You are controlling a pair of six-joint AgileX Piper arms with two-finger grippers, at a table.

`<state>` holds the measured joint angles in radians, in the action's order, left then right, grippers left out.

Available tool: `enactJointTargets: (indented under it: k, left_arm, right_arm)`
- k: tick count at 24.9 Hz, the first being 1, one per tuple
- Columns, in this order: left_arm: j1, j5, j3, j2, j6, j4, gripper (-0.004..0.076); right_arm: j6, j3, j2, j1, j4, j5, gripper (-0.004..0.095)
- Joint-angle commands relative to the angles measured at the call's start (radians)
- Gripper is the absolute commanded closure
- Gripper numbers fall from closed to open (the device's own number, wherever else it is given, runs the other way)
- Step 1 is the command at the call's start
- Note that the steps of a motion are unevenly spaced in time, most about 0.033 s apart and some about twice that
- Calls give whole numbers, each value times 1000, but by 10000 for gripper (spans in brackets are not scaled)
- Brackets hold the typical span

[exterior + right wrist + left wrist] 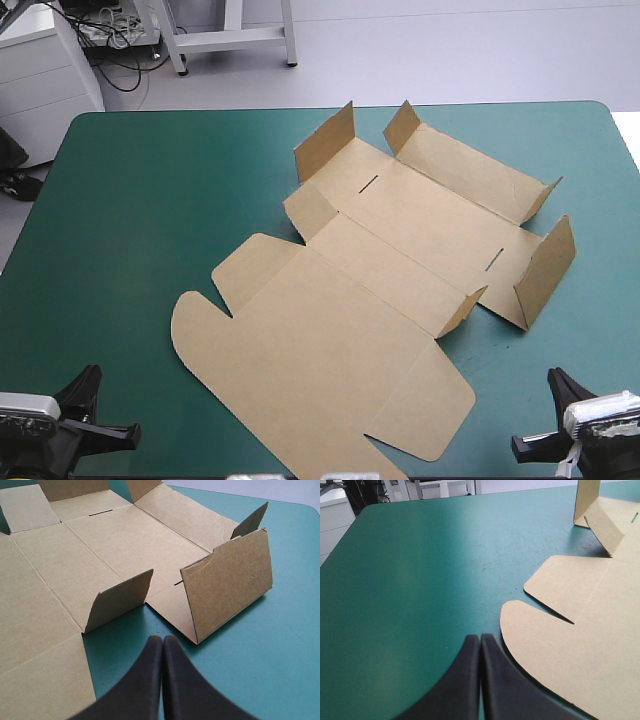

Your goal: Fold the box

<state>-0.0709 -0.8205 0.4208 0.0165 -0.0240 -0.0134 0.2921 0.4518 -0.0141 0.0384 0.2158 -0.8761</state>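
High view: the brown box [370,300] lies as a cut sheet on the middle and right of the teal-green table [150,200], its large panels flat and its small flaps [545,270] standing upright. Left gripper [480,636] and right gripper [163,637] wait by the near edge, fingers pressed together, clear of the board.

The box [370,280] lies on the counter [150,200], running from the middle of the near edge toward the far right corner. Its lid [320,370] lies flat nearest the near edge, and its raised flaps [545,270] stand at the far end. The left pincer [480,637] is at the near left corner, just beside the lid. The right pincer [163,639] is at the near right corner, before a standing flap.
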Motion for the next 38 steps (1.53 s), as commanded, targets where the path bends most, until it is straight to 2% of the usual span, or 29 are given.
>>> enactJointTargets:
  k: [1,11,13,16,20,22,24,28,32,38]
  left_arm:
    - [-7,76,20,15,0,-14,756]
    - [-7,76,20,15,0,-14,756]
    - [-7,76,20,15,0,-14,756]
    - [-7,76,20,15,0,-14,756]
    - [-7,76,20,15,0,-14,756]
    - [-7,76,20,15,0,-14,756]
    - [-7,76,20,15,0,-14,756]
    - [-7,76,20,15,0,-14,756]
    - [-7,76,20,15,0,-14,756]
    - [-7,76,20,15,0,-14,756]
  right_arm:
    - [3,30,-27,-2,7,72,931]
    - [3,30,-27,-2,7,72,930]
    - [17,30,-27,-2,18,72,906]
    - [21,30,-27,-2,21,70,719]
    - [21,30,-27,-2,19,70,415]
    - [10,30,-27,-2,14,70,303]
    - [9,30,-27,-2,13,70,238]
    - [-17,30,-23,-2,-2,70,222]
    - [-245,57,53,-2,-30,47,222]
    - [-460,161,229,-2,19,45,224]
